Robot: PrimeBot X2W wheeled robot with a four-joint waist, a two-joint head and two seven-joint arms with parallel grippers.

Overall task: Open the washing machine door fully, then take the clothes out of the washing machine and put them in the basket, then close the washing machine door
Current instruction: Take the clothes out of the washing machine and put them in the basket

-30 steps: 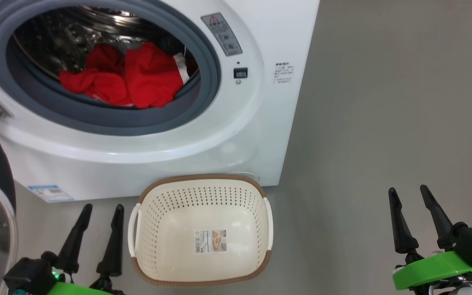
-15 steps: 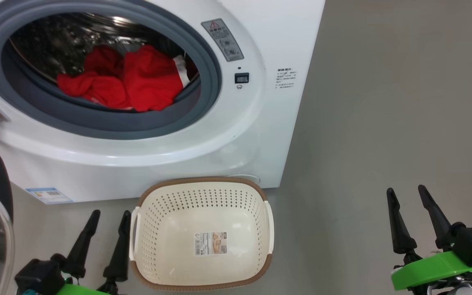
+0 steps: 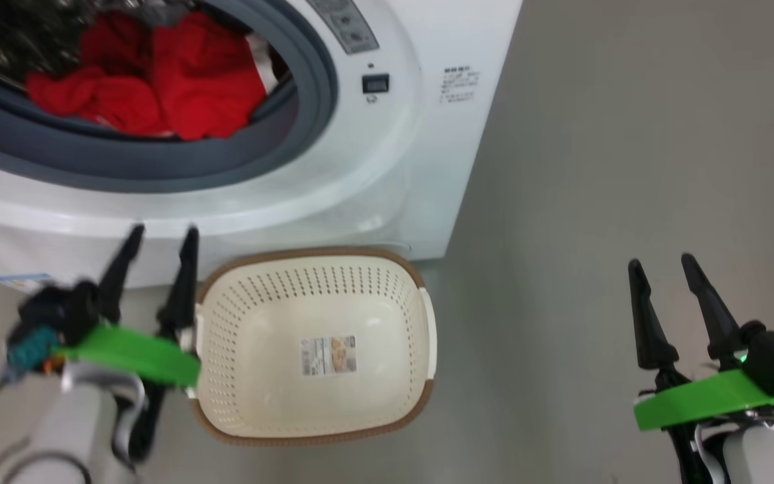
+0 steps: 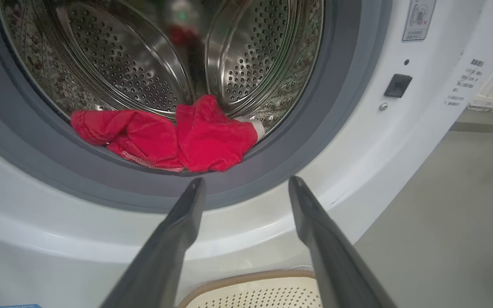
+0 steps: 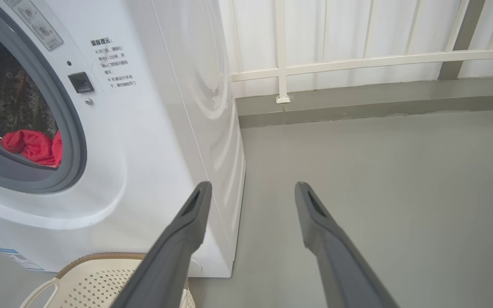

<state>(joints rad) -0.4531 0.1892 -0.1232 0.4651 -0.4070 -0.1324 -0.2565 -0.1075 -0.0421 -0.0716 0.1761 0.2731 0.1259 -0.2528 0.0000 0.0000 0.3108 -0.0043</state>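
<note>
The washing machine (image 3: 427, 168) fills the head view from 9 to 12 o'clock, mouth wide open. That thick grey gasket (image 3: 158, 171) is the first trap: a finger coming in low could jam on its lip instead of clearing it.

Down at 6 o'clock the basket (image 3: 313, 253) sits on the floor (image 3: 595, 168), tight against the machine's front and empty. There's trouble there too, because the left arm (image 3: 71, 417) is just beside the basket's 9 o'clock handle, and a careless swing could shove it off the drop spot.

The clothes (image 3: 179, 81), a red heap, lie at 11 o'clock at the front edge of the drum (image 4: 135, 72), against the gasket. A shallow pinch might take one garment and drag the rest out onto the floor.

The left gripper (image 3: 164, 232), at 8 o'clock, has its jaws spread wide, holds nothing and points up at the opening. The right gripper (image 3: 659, 262), at 4 o'clock, is equally wide and empty, hanging over bare floor well apart from everything.
</note>
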